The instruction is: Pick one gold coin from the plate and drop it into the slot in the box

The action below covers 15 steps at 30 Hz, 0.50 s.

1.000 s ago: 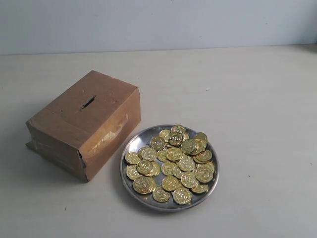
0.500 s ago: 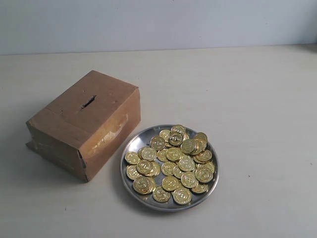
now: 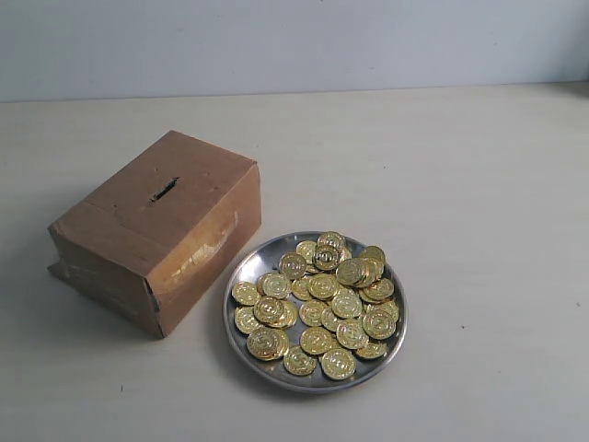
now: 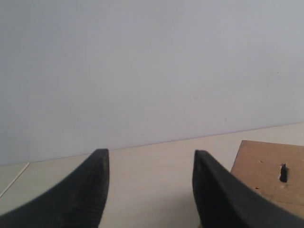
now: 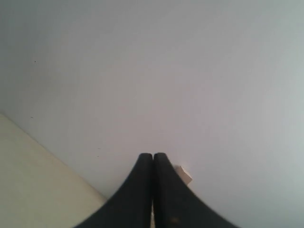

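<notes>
A brown rectangular cardboard box (image 3: 156,230) with glossy tape strips lies on the pale table (image 3: 479,203), set at an angle, and a short dark slit, the slot (image 3: 164,190), is cut through its upper face. Just beside the box's nearer right corner sits a round shiny silver metal plate (image 3: 229,324), and the two look close to touching. The plate holds a loose heap of gold coins (image 3: 317,304), many overlapping and piled highest toward the far right rim. In the left wrist view the left gripper (image 4: 149,157) has its two black fingers spread wide apart with nothing between them. A corner of the box (image 4: 266,166) and its slot (image 4: 283,172) show beyond one finger. In the right wrist view the right gripper (image 5: 152,156) has its fingers pressed together, empty, against a plain light wall (image 5: 152,71).
</notes>
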### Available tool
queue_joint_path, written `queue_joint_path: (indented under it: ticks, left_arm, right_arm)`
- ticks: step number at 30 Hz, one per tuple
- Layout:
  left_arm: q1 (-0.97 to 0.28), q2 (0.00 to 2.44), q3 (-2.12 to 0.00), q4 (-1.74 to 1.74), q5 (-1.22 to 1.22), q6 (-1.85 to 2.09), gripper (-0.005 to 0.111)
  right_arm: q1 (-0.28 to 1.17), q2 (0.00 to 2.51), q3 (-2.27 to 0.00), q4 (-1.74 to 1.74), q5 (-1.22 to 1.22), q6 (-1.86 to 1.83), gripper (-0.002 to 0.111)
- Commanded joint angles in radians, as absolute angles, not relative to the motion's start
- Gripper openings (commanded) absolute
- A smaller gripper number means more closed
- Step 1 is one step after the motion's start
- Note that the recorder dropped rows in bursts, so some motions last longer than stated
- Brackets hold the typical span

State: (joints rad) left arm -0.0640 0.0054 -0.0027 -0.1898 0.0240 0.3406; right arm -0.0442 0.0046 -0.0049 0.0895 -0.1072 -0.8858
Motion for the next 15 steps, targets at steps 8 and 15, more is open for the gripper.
queue_joint_path:
  ticks: [8,15]
  left_arm:
    - [-0.071,0.000,0.000,-0.185,0.075,0.337,0.052]
    - [-0.071,0.000,0.000,-0.185,0.302,0.337,0.052]
  right_arm:
    - [-0.041,0.000,0.000,0.064,-0.071,-0.889,0.000]
    - [-0.041,0.000,0.000,0.064,0.037,-0.889,0.000]
